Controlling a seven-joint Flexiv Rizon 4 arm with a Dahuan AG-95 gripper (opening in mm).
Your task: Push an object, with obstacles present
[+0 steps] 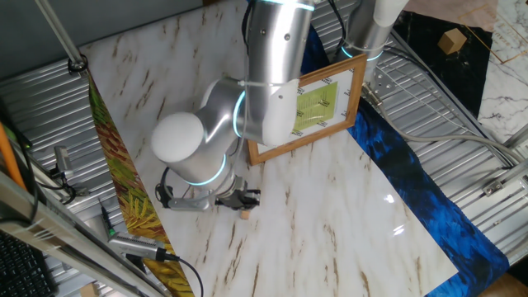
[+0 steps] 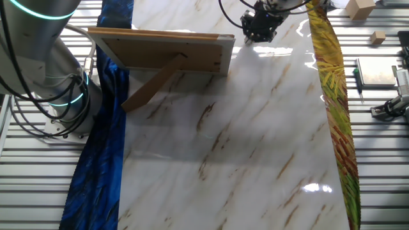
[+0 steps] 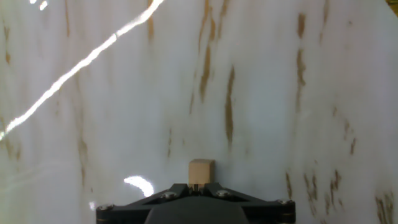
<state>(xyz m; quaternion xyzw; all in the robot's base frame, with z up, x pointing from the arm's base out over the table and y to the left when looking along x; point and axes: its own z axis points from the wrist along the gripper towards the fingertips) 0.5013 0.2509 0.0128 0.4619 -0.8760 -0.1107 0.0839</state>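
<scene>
The object (image 3: 201,171) is a tiny light-wood block on the white marbled board (image 3: 261,93), touching the front of my gripper (image 3: 200,185). The jaws are shut, tips together behind the block, with nothing between them. In one fixed view the gripper (image 1: 250,198) sits low near the board's left side, with the block (image 1: 244,214) just beside it. The obstacle, a light-wood picture frame (image 1: 309,107) with a yellow-green picture, stands upright farther back. The other fixed view shows the frame's back (image 2: 163,51) with its prop leg, and the gripper (image 2: 259,25) at the far edge; the block is hidden there.
A blue cloth strip (image 1: 412,173) runs along one side of the board and a yellow-green leaf strip (image 2: 335,108) along the other. A tan cardboard box (image 1: 451,40) lies off the board. The arm's base (image 2: 45,70) stands beside the frame.
</scene>
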